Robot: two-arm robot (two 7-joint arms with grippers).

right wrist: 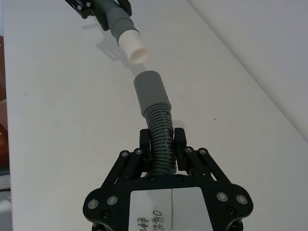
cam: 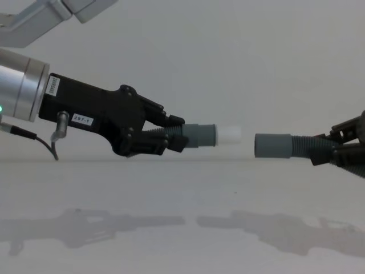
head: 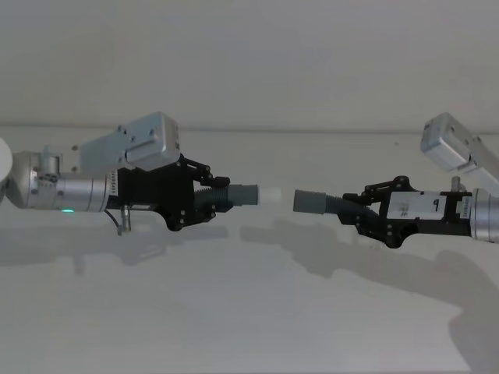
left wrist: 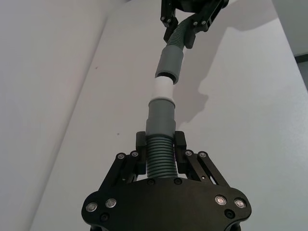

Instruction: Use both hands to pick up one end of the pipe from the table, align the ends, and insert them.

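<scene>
White-grey tabletop [head: 249, 335]: matt and flat, nearest the robot's body; both hose pieces hang in the air above it.
Shadows [head: 312, 249]: two dark shapes on the tabletop beneath the arms, with a pale break between them.
Left gripper [head: 218, 199]: black, reaching in from the robot's left; its fingers are pressed onto the ribbed part of the white-tipped hose piece [head: 238, 195], pinching it just behind the cuff.
White-tipped hose piece: held roughly level and clear of the tabletop, pointing toward the robot's right; its smooth grey left cuff [cam: 201, 136] ends in a short white tip [cam: 228, 135].
Right gripper [head: 362, 209]: black, reaching in from the robot's right; its fingers pinch the ribbed part of the plain-cuffed hose piece [head: 343, 206].
Plain-cuffed hose piece: also off the tabletop; its smooth grey right cuff [cam: 272, 145] points toward the robot's left, straight out past the fingers.
Ends: white tip and right cuff face each other, near but apart, not inserted; in the chest view the right cuff sits a little lower than the tip.
Left arm [head: 70, 191]: thick silver cylinder with a green light [head: 69, 209].
Wall [head: 249, 54]: pale and plain, farthest back behind the tabletop's far edge.
</scene>
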